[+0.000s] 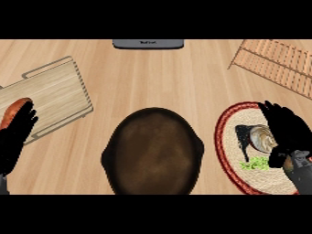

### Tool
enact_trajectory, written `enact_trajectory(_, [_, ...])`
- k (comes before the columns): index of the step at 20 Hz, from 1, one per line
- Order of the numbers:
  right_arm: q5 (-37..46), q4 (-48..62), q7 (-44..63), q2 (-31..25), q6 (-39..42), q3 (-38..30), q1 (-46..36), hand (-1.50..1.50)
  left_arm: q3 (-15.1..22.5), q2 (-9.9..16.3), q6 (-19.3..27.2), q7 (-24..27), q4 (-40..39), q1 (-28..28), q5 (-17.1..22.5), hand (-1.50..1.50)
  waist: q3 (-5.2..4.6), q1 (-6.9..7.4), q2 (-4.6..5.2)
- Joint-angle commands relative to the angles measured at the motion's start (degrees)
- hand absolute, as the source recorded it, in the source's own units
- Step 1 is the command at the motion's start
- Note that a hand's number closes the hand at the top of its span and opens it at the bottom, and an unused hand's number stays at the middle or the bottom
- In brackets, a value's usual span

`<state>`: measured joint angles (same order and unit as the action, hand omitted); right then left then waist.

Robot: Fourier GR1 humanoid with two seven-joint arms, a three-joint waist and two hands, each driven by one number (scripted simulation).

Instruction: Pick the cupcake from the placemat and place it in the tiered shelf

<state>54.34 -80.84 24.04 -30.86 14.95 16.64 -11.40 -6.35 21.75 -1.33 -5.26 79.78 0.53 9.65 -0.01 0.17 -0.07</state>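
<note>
The cupcake, with a dark wrapper and pale frosting, lies on the round woven placemat with a red rim at the right. My right hand is over the mat's right half, right beside the cupcake. Its fingers stretch straight toward the far side and its thumb points down near a small green garnish. The hand hides the cupcake's right side and is open. The wooden slatted tiered shelf stands at the far right corner. My left hand rests open at the lower left, fingers up.
A large dark skillet sits in the middle, close to the placemat's left rim. A wooden cutting board lies at the left with an orange-brown food item on it by my left fingers. A grey device is at the far edge.
</note>
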Motion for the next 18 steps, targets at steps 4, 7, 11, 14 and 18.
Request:
enact_trajectory(4, [1.8, 9.1, -6.5, 4.1, -0.5, -4.3, -3.4, 1.5, -1.5, -1.5, -1.6, 3.2, -1.6, -1.0, -2.5, 0.0, 0.01, 0.06, 0.08])
enact_trajectory(7, [4.7, 2.4, -6.1, 2.3, 0.6, -3.1, 1.1, 1.5, 0.2, -4.2, 0.4, 0.3, 4.0, -4.5, -3.8, 0.0, 0.01, -0.05, 0.0])
enact_trajectory(11, [9.4, 9.2, -8.2, 5.3, -5.0, -1.6, -1.0, 1.5, -0.9, -3.2, -0.9, 1.7, 2.7, -4.9, -4.7, 0.0, 0.02, 0.16, 0.08])
enact_trajectory(14, [11.6, 12.3, -9.9, 5.9, -7.9, -3.3, -4.3, 1.5, -1.5, -4.1, -1.0, -0.3, 1.3, -0.7, -4.1, 0.0, 0.02, 0.14, 0.13])
enact_trajectory(18, [10.2, 2.6, -9.8, 4.6, -4.5, -5.9, -4.0, 1.5, -2.8, -3.0, -2.4, -0.3, 1.3, -0.4, -4.2, 0.0, 0.0, -0.05, 0.06])
